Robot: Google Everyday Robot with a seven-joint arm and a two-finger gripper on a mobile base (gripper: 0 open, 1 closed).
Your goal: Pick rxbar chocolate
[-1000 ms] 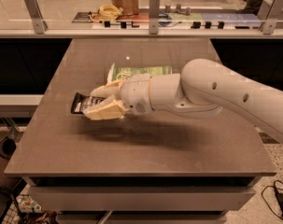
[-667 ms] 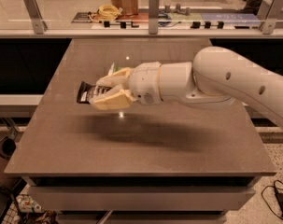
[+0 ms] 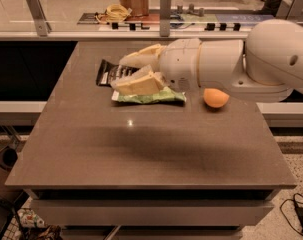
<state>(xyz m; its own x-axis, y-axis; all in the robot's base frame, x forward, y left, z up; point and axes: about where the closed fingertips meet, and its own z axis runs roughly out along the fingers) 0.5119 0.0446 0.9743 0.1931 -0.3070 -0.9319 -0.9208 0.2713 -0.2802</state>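
Two things lay on the brown rectangular tabletop (image 3: 141,149): a crumpled green-and-white snack bag (image 3: 151,97) and a round orange fruit (image 3: 216,98). Above the bag, the cream two-finger gripper (image 3: 118,74) had risen and moved farther back within a second, clamped on the small flat black rxbar chocolate wrapper (image 3: 105,73), now off the table; the pick looked done. Its thick white arm (image 3: 231,64) reached in level from the right.

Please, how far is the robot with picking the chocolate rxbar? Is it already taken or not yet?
Done: the gripper is closed on the rxbar chocolate, whose black end sticks out past the fingers. In hand: the bar seems held clear of the table, while the green bag and the orange lie on it. Left: little, perhaps only carrying it away.
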